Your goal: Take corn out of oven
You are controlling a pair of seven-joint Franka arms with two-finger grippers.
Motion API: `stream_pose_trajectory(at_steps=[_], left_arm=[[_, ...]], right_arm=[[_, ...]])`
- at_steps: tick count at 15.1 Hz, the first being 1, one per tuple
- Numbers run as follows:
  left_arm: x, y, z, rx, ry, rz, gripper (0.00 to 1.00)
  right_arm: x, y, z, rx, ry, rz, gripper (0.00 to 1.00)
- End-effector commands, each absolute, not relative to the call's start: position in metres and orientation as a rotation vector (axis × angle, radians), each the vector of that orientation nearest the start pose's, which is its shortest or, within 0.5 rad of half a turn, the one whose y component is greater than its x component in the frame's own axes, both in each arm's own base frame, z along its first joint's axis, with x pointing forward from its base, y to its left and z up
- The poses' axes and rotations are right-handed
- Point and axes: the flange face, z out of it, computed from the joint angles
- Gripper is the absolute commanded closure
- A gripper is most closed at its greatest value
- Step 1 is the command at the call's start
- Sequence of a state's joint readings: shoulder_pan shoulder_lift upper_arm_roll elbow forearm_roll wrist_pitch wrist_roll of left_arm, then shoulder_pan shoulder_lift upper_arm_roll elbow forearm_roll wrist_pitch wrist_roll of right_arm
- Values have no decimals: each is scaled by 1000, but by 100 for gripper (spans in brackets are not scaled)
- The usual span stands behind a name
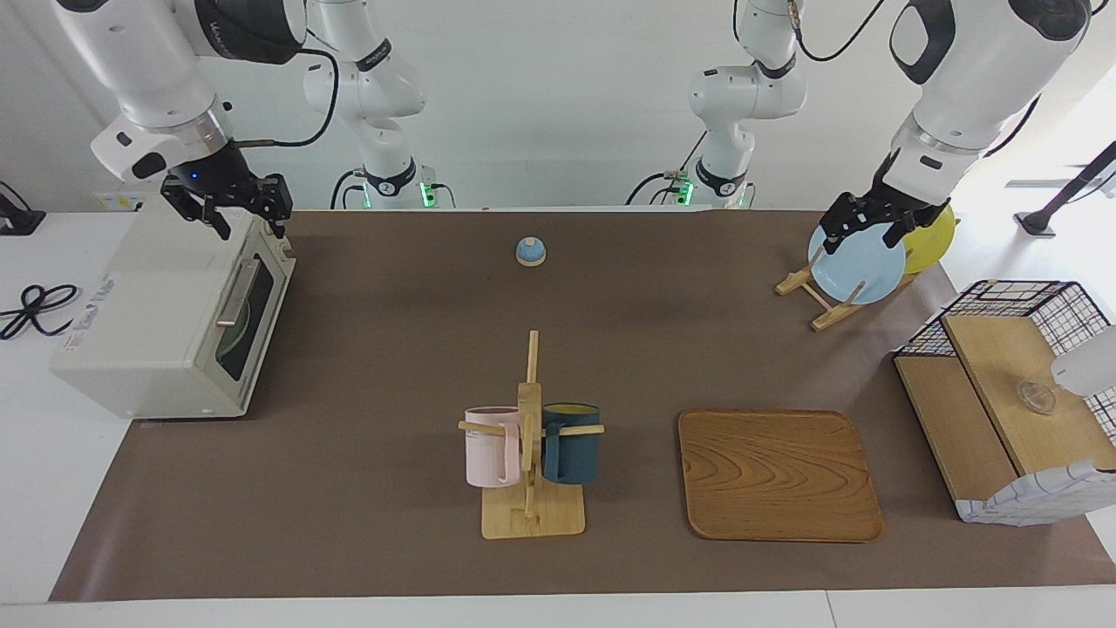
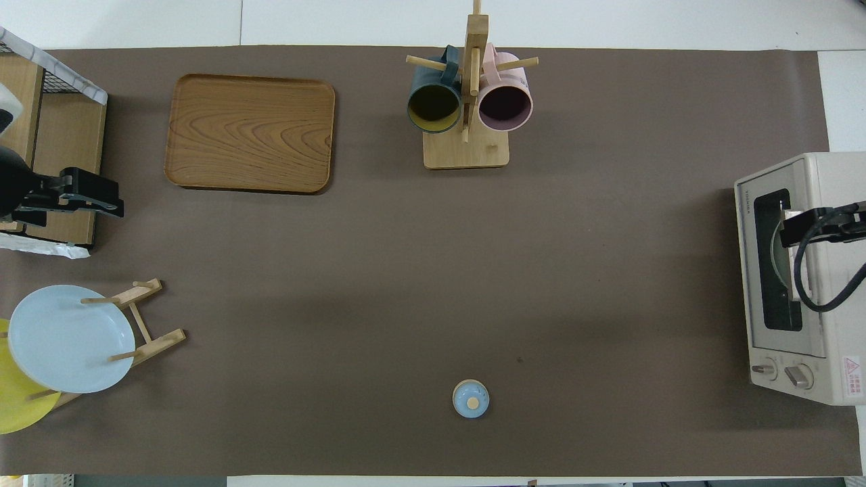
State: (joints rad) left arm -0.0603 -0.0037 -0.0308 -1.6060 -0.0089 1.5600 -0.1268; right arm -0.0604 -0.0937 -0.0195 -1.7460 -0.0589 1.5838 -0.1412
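Observation:
The cream-white oven (image 1: pixel 148 305) stands at the right arm's end of the table, its dark glass door shut and its bar handle (image 1: pixel 237 292) facing the table's middle. It also shows in the overhead view (image 2: pixel 835 325). The corn is hidden. My right gripper (image 1: pixel 234 216) is open and empty, just over the oven's top front edge above the door; in the overhead view (image 2: pixel 822 226) it is over the door's upper rim. My left gripper (image 1: pixel 861 231) is open and empty, waiting near the wire-and-wood basket.
A small blue bell (image 1: pixel 530 251) sits near the robots at mid-table. A wooden mug stand (image 1: pixel 532 515) holds a pink and a dark blue mug. A wooden tray (image 1: pixel 776 475), a rack with a blue plate (image 1: pixel 859 266), and a wire-and-wood basket (image 1: pixel 1003 392) stand toward the left arm's end.

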Motion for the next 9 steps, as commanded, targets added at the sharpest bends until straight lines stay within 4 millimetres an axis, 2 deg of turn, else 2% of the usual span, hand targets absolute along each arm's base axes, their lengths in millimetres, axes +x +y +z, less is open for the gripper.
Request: stream_pose_trajectory(at_steps=[1,3,5,7,9], left_arm=[[545,-49,613,-3158,-58,59,0],[545,-49,613,-3158,-58,59,0],[545,-49,613,-3158,-58,59,0],[545,-49,613,-3158,-58,59,0],[545,-49,613,-3158,-58,59,0]], right_arm=[[495,-78,560,-3155,-188,59,100],[496,-92,533,-3165,-144,2,100],[497,-93,526,-3169,-125,-12,100],[500,-95,519,-3171,-17,3,100],[506,-108,506,-3171,24,2,100]])
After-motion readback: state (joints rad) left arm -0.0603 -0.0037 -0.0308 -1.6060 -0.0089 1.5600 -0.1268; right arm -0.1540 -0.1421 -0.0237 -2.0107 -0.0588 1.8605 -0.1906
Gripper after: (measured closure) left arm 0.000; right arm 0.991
